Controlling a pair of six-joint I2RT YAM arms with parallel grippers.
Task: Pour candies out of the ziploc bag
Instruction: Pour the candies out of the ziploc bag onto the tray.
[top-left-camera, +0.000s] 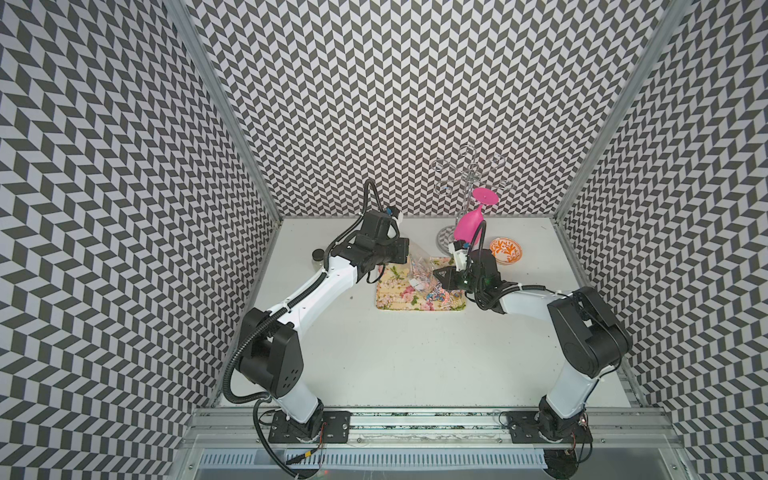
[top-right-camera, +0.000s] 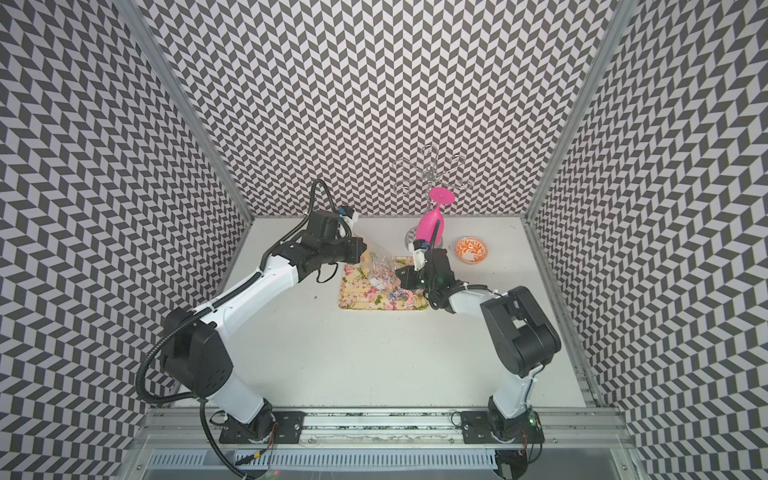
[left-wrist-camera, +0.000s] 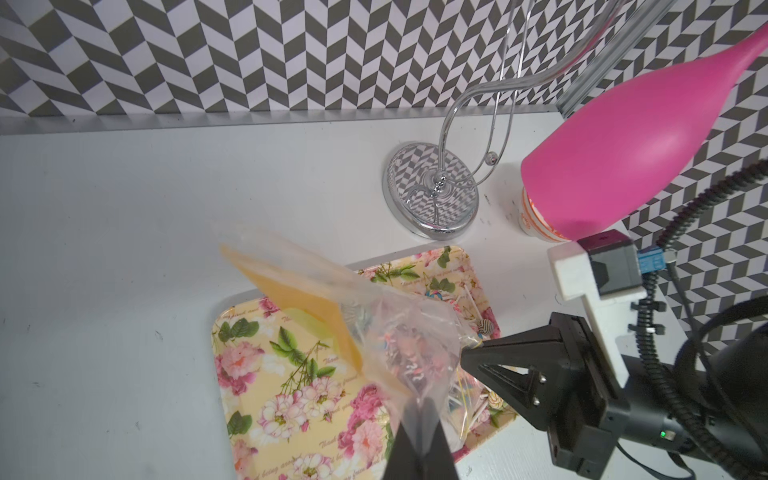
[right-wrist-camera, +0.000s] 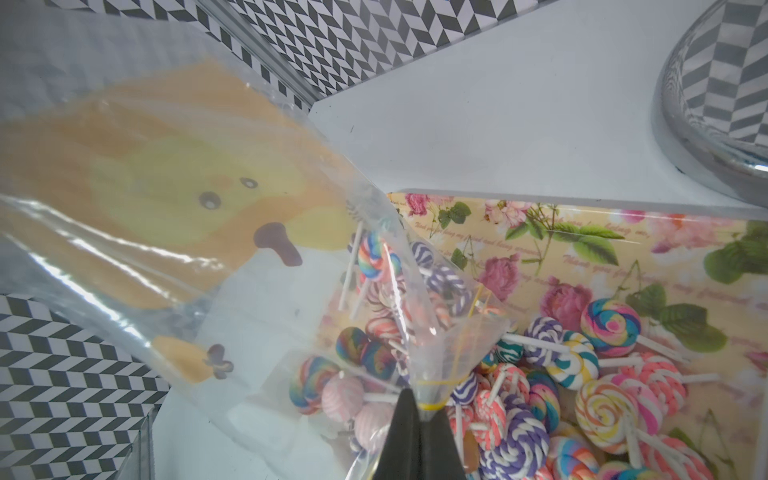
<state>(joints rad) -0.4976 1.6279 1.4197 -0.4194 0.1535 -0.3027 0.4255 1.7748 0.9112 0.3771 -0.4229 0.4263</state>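
I see both top views looking steeply down from above the arm bases over the whole tabletop (top-left-camera: 415, 353). My wrist cameras sit close, both sharing the floral tray (left-wrist-camera: 249, 345) and ziploc bag (right-wrist-camera: 166, 208).

The left arm (top-left-camera: 328, 286) is hiding most of a black-capped jar (top-left-camera: 319, 254) in a top view. In the right wrist view the ziploc bag (right-wrist-camera: 166, 249) is blurring near the lens, and the chrome stand (right-wrist-camera: 715, 104) is running off the edge.

The clear, crinkly plastic zip bag (right-wrist-camera: 257, 266) is glossy; the far chrome wire stand (left-wrist-camera: 432, 191) is mirror-polished metal; the pink upturned goblet (left-wrist-camera: 623, 153) looks smooth and matt.
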